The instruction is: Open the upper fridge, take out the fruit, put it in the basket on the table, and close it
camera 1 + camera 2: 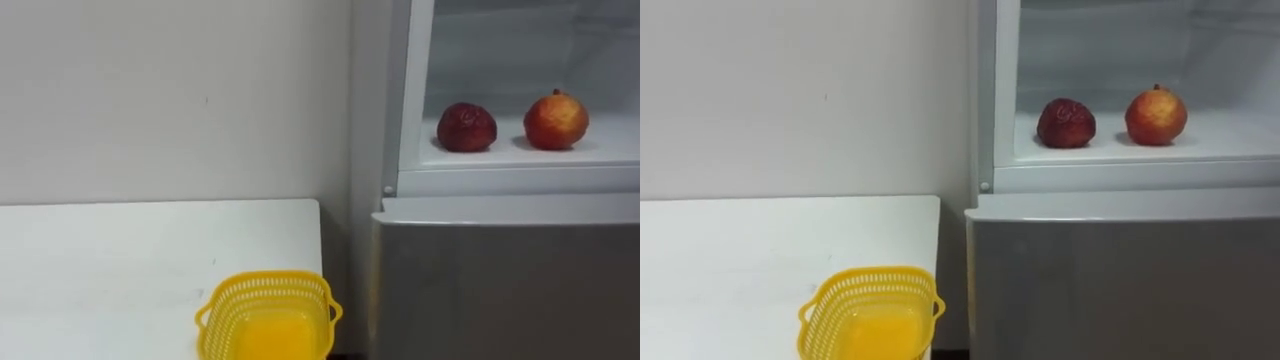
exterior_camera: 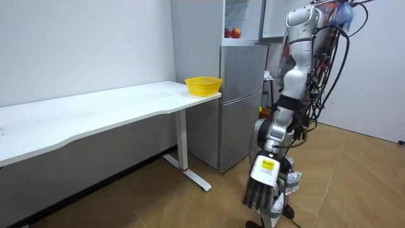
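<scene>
Perforated plastic basket (image 1: 268, 287), smooth matt table (image 1: 120, 265), satin grey fridge door (image 1: 510, 290) (probably metal).

Table (image 1: 120, 270) bears yellow basket (image 1: 268, 318); fridge shelf (image 1: 612, 152) bears dark fruit (image 1: 466, 128) and orange-red fruit (image 1: 556, 121).

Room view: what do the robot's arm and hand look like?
The left arm is silver-grey with black joints. The left hand has dark fingers and a white tag with a yellow mark on its back.

A long white table (image 2: 95, 111) against the pale wall (image 2: 82, 44) — wooden floor (image 2: 354, 183) beneath.
</scene>
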Tool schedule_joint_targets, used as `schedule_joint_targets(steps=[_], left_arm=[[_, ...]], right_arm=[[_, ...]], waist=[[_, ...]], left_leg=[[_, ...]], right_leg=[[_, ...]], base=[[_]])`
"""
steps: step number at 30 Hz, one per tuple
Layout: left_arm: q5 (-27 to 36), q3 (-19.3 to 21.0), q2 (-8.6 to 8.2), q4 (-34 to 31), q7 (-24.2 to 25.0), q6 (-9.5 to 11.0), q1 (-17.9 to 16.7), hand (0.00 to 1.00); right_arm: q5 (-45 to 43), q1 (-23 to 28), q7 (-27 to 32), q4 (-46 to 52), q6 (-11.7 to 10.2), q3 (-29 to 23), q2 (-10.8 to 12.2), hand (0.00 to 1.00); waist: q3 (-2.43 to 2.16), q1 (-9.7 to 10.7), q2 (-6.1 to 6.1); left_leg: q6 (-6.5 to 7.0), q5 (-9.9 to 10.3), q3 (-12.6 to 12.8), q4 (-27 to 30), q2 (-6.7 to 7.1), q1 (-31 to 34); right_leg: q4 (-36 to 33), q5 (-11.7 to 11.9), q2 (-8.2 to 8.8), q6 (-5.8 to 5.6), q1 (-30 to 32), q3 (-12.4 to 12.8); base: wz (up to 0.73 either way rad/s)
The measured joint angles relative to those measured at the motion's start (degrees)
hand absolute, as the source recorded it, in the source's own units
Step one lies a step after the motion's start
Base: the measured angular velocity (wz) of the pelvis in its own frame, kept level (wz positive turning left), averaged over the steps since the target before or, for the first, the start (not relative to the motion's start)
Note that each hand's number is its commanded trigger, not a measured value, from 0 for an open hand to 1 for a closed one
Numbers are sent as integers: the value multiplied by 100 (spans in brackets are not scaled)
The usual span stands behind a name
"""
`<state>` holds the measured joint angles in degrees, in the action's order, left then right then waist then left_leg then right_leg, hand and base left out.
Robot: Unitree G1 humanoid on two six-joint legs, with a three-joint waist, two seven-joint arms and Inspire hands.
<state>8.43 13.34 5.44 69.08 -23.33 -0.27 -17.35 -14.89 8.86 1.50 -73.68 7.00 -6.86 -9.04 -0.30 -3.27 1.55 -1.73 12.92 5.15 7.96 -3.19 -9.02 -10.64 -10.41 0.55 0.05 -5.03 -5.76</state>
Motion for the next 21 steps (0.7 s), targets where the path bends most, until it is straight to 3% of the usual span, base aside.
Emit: schedule_joint_targets(steps=[2, 6, 9, 10, 12, 14, 15, 18, 21], left_arm=[[-519, -353, 27, -42, 202, -29, 193, 0], [-921, -703, 49, -162, 371, -15, 636, 0], [-1136, -912, 65, -309, 410, 133, 811, 0], [-1148, -990, 66, -372, 436, 213, 852, 0], [-1140, -1165, 61, -415, 505, 311, 848, 0], [-1141, -1380, 53, -478, 554, 345, 869, 0], [-1139, -1430, 54, -473, 555, 364, 869, 0], [-1123, -1616, 98, -496, 635, 541, 669, 0], [-1132, -1638, 109, -461, 636, 575, 553, 0]], right_arm=[[151, -114, 81, 21, -66, 10, 27, 0], [664, -85, 322, 479, -143, 46, 48, 0], [849, -79, 651, 1362, -452, 30, 115, 0], [823, -33, 752, 1836, -508, 31, 180, 0], [776, 205, 873, 2972, -579, 74, 307, 0], [795, 466, 1048, 4628, -799, 219, 471, 0], [795, 499, 1102, 4919, -892, 282, 486, 0], [771, 789, 1333, 6572, -1151, 639, 483, 0], [701, 946, 1503, 7350, -1298, 863, 472, 0]], waist=[[-4, 182, -32], [3, 259, -84], [12, 338, -125], [33, 339, -149], [29, 314, -141], [51, 333, -98], [60, 364, -90], [20, 431, -75], [12, 432, -80]], left_leg=[[2, 1, -19, 35, 4, 36], [2, 1, 59, 32, -3, 60], [5, -4, 140, 64, -4, 158], [5, -4, 182, 64, -5, 156], [6, -3, 270, 54, -11, 155], [6, -3, 338, 25, -12, 163], [5, -3, 351, 22, -11, 166], [5, -4, 439, -18, -12, 168], [4, -4, 538, -17, -16, 196]], right_leg=[[-9, -1, 3, -1, 12, -10], [-30, 5, -16, -1, 88, 76], [-100, 37, -21, 2, 219, 143], [-101, 37, -25, 2, 228, 176], [-97, 41, -49, -5, 304, 301], [-93, 46, -70, -13, 323, 393], [-88, 46, -71, -14, 330, 399], [-8, 54, -70, -23, 382, 389], [-11, 61, -70, -19, 399, 416]], base=[[2], [-12], [-17], [-17], [-24], [-18], [-5], [0], [-14]])
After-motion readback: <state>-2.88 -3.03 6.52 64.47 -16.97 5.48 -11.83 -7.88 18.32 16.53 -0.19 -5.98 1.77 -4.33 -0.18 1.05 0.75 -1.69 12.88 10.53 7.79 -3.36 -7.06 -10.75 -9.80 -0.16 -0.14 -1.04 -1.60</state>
